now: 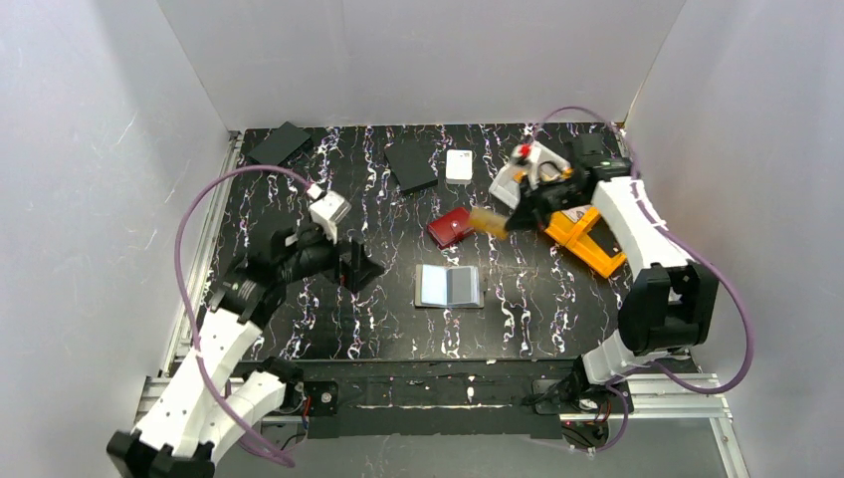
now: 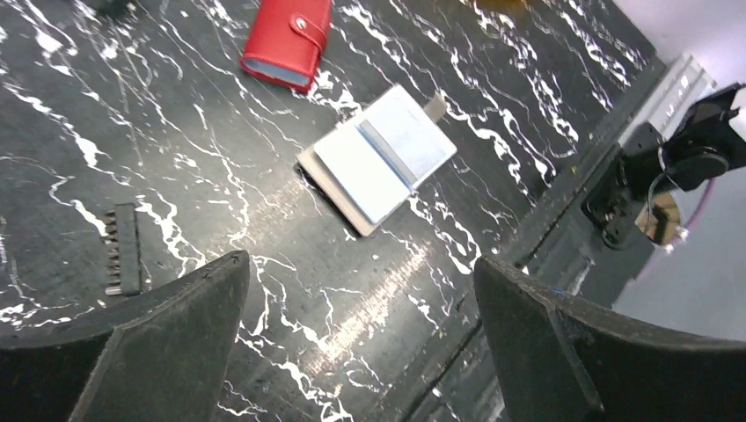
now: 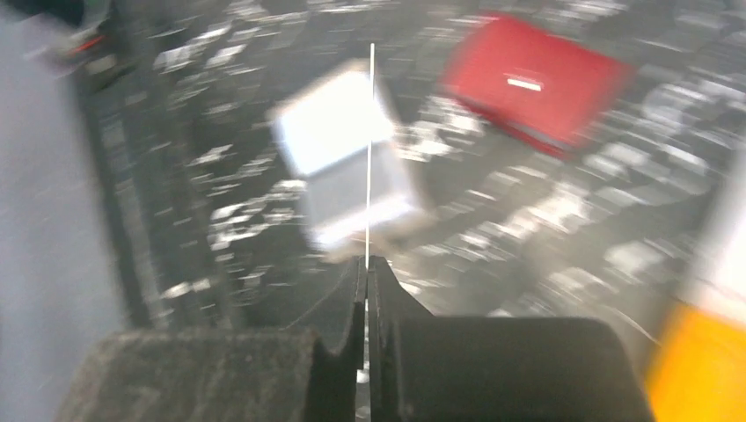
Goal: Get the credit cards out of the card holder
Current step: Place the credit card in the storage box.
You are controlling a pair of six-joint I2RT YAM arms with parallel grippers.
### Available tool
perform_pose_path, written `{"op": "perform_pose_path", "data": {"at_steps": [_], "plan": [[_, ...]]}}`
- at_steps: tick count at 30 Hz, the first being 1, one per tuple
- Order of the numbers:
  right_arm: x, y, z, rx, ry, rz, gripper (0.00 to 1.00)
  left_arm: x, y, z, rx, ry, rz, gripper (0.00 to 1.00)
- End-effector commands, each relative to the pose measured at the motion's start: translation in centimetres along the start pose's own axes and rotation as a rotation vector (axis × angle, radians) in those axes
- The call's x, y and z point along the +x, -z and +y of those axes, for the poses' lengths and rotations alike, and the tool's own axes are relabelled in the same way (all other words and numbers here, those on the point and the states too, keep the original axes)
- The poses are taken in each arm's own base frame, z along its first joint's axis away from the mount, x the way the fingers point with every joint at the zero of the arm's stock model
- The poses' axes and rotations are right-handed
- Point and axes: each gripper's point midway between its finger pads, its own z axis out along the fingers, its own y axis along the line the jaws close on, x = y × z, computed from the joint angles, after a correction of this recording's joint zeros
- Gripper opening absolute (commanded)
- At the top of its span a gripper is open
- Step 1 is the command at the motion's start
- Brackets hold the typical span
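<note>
Your card holder [image 1: 448,286] lies opened flat on the bench [image 1: 328,319], both halves facing up, its small closure tab [image 2: 435,105] sticking out from one half. That tabbed half reads light blue, and the light blue card [image 2: 415,141] seems to sit there; the other half looks paler, and you cannot tell from these views whether it holds anything.

The orange card [image 1: 488,219] is out of the holder. You have it pinched in the right gripper [image 1: 510,221], whose fingers are pressed together on it, up in the air beyond the holder and to its right. From the right wrist the card shows only as a thin bright line rising edge-on from between the fingers, and that view is badly blurred.

Your left gripper [image 1: 360,269] hangs just to the left of the holder with its fingers [image 2: 176,343] spread wide and nothing between them; its camera looks straight across at the holder.

The red case [image 1: 450,227] lies closed just beyond the holder, apart from it. Farther back from the holder are two flat black squares [image 1: 411,164], one of them well off to the left, and a small white box [image 1: 459,164]. To the holder's right and behind, an orange open tray, joined to a white one, sits under the right arm. A short black strip of bits [image 2: 123,249] lies on the bench to the holder's left, near the left fingers.
</note>
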Motion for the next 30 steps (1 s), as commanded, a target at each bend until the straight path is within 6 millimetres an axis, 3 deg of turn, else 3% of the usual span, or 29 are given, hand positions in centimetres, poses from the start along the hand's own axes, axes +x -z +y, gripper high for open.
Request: {"op": "perform_pose_path", "data": {"at_steps": [1,3,5,9,14,22,25,30], "plan": [[-1.8,8.9,-11.6,0.513,0.028,-0.088,0.01,2.5,0.2,2.6,-0.133,0.006,-0.028,0.98],[-2.0,12.2,-15.6,0.651,0.018,-0.093,0.01,4.8,0.0,3.7,-0.171,-0.001,0.016,0.98],[-2.1,13.3,-18.3,0.706,0.013,-0.057,0.01,6.3,-0.1,4.5,-0.201,-0.016,0.03,0.98],[-2.3,12.7,-22.8,0.722,0.004,-0.036,0.01,5.1,0.7,4.6,-0.232,-0.058,-0.023,0.98],[-2.4,12.1,-26.6,0.756,-0.04,-0.02,0.01,5.7,1.0,5.4,-0.275,-0.049,-0.01,0.98],[-0.3,10.5,-28.2,0.771,-0.07,0.057,0.01,5.8,0.7,5.6,-0.278,-0.043,0.006,0.98],[-0.6,8.4,-28.1,0.741,-0.054,0.078,0.01,5.9,0.7,5.6,-0.278,-0.042,0.008,0.98],[0.2,7.3,-28.7,0.746,-0.07,0.111,0.01,6.0,0.8,5.8,-0.288,-0.04,0.012,0.98]]}}
